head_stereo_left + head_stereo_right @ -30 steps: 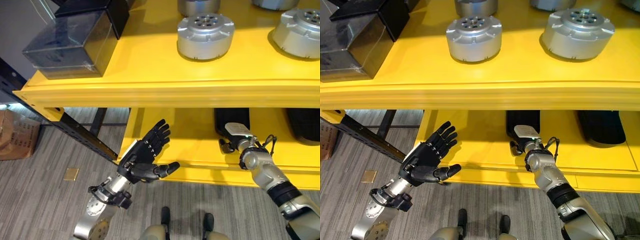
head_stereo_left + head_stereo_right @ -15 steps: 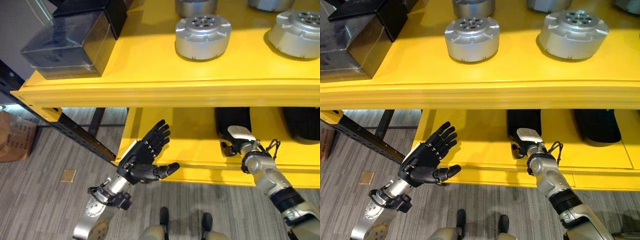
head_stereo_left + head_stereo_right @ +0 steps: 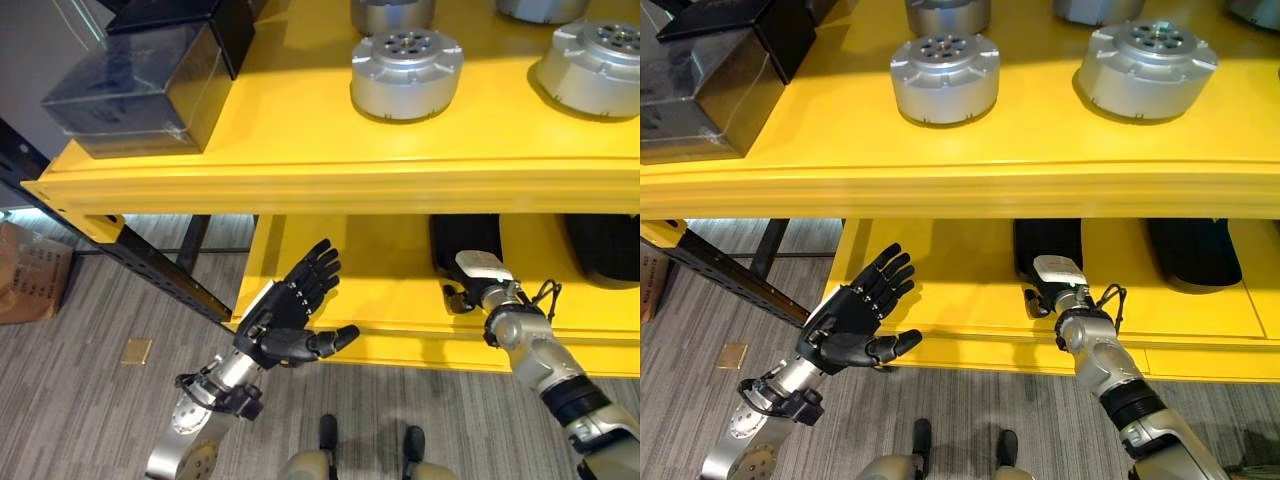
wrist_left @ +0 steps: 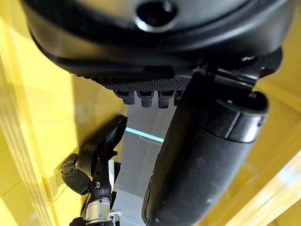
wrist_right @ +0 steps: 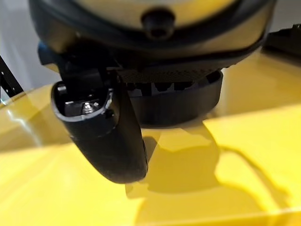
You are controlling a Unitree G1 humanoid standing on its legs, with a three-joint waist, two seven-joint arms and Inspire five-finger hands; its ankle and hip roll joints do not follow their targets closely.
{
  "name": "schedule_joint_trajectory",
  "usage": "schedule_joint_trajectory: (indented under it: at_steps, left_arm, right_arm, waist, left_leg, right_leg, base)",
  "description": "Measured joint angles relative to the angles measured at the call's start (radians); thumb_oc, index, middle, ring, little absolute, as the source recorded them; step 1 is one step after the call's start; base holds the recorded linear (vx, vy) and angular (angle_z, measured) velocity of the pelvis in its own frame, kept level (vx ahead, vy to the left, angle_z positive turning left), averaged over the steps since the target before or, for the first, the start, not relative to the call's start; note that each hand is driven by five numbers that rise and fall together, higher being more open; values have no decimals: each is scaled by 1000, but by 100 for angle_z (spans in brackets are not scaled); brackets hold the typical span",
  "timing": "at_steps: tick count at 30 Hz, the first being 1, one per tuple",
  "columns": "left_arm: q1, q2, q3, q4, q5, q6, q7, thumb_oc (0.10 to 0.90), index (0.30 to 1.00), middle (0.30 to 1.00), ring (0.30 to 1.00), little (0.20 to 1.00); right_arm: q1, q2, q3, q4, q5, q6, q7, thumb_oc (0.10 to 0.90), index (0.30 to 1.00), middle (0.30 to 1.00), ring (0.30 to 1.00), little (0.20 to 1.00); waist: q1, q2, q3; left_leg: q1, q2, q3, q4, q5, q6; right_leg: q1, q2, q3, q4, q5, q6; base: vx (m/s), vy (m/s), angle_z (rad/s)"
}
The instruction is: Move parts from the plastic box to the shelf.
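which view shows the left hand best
The right eye view: the left hand shows whole, open, its fingers spread in front of the lower shelf, holding nothing. The left eye view shows much the same. Its own wrist view shows just the palm's edge and thumb from very close.

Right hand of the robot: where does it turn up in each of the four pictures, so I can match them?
Left eye view: the right hand sits right of centre, on the lower shelf.
Right eye view: same spot, nearer the centre.
Left wrist view: probably the small dark shape past the left hand.
Right wrist view: seen up close, its thumb over the shelf.
Shared landmark: the yellow lower shelf.
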Motion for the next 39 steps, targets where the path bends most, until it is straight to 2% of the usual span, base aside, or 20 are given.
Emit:
schedule_joint_trajectory:
  at_steps: [2,4,5,6,8,10,18,22,24,26,29,33,35,39]
  left_arm:
    - [-2,0,-1,-2,0,0,-1,900,1000,1000,1000,1000]
    - [-2,3,-1,-2,-1,0,0,900,1000,1000,1000,1000]
    - [-2,14,-2,-2,-4,0,1,900,1000,1000,1000,1000]
    - [-2,16,-2,-2,-6,0,1,900,1000,1000,1000,1000]
    - [0,38,-5,-2,-8,0,0,900,1000,1000,1000,1000]
    - [0,38,-5,-2,-9,-1,0,900,1000,1000,1000,1000]
    - [8,35,-6,-3,-8,-6,0,900,1000,1000,1000,1000]
    - [65,21,-5,-30,-9,-31,9,900,1000,1000,1000,1000]
    - [75,-11,-1,-30,-9,-32,16,900,1000,1000,1000,1000]
    - [74,-52,-1,-31,-7,-34,33,900,1000,1000,1000,1000]
    - [71,-63,-1,-33,-5,-49,44,900,1000,1000,1000,1000]
    - [74,-69,2,-44,-8,-67,-2,900,1000,1000,1000,1000]
    - [90,-50,1,-65,-9,-76,-68,900,1000,1000,1000,1000]
    - [73,16,-10,-99,-9,-91,-130,900,1000,1000,1000,1000]
  right_arm:
    - [0,-1,0,41,-20,-51,-130,900,1000,1000,1000,1000]
    - [0,-1,0,48,-24,-69,-194,900,1000,1000,1000,1000]
    - [2,-3,-9,49,-37,-94,-279,900,1000,1000,1000,1000]
    - [2,-3,-13,49,-36,-101,-299,900,1000,1000,1000,1000]
    - [3,-7,-32,48,-37,-174,-385,900,1000,1000,1000,1000]
    - [3,-9,-33,42,-40,-195,-398,900,1000,1000,1000,1000]
    - [36,-14,-33,-6,-41,-232,-397,900,1000,1000,1000,1000]
    - [174,-13,-67,-213,65,-263,-358,900,1000,1000,1000,1000]
    - [256,-12,-86,-376,117,-268,-315,900,1000,1000,1000,1000]
    - [305,-11,-90,-540,184,-282,-256,900,1000,1000,1000,1000]
    - [319,-10,-95,-642,256,-318,-213,900,1000,1000,1000,1000]
    - [430,-12,-172,-751,365,-339,-108,900,1000,1000,1000,1000]
    - [487,-15,-194,-753,395,-356,-93,900,1000,1000,1000,1000]
    - [518,-13,-201,-750,418,-376,-102,900,1000,1000,1000,1000]
  waist:
    - [1,0,0]
    - [1,1,0]
    - [-1,1,0]
    - [-1,2,-1]
    - [-2,12,-2]
    - [-2,19,-2]
    - [-4,55,-3]
    - [-32,56,-3]
    - [-46,56,-3]
    - [-68,55,-3]
    - [-86,50,-3]
    - [-87,38,-5]
    - [-89,18,-11]
    - [-125,-28,-24]
  left_leg:
    - [2,0,0,0,0,0]
    - [2,0,0,0,0,0]
    - [2,0,0,0,0,0]
    - [2,0,0,0,0,0]
    - [3,-2,-1,0,0,0]
    - [3,-2,-1,0,0,1]
    - [11,-2,-1,0,-2,3]
    - [12,-5,2,0,-7,6]
    - [13,-4,9,0,-9,6]
    - [20,-3,25,0,-13,6]
    - [22,-2,29,0,-13,6]
    - [31,-1,46,0,-29,13]
    - [32,-2,54,-1,-32,14]
    - [38,-11,79,-1,-35,14]
  right_leg:
    - [2,0,0,0,0,0]
    - [1,0,0,0,0,0]
    - [1,-1,0,0,0,0]
    - [1,-1,0,0,0,0]
    - [1,-3,0,0,0,0]
    - [2,-4,0,0,0,0]
    - [9,-4,1,0,-1,0]
    - [7,-5,8,0,-3,0]
    - [5,-5,15,0,-3,0]
    - [4,-5,28,0,-2,0]
    - [4,-4,32,0,-1,0]
    - [6,-4,43,0,0,0]
    - [3,-6,51,0,0,0]
    - [-2,-14,74,0,5,8]
  base:
    - [0,0,0]
    - [13,48,-1]
    - [20,53,-1]
    - [25,91,0]
    - [11,66,-1]
    - [0,0,0]
    - [0,23,-1]
    - [-12,55,-4]
    - [-4,37,-9]
    - [-13,43,-16]
    - [-16,69,-9]
    - [-11,109,-9]
    - [-19,129,-13]
    - [6,226,-15]
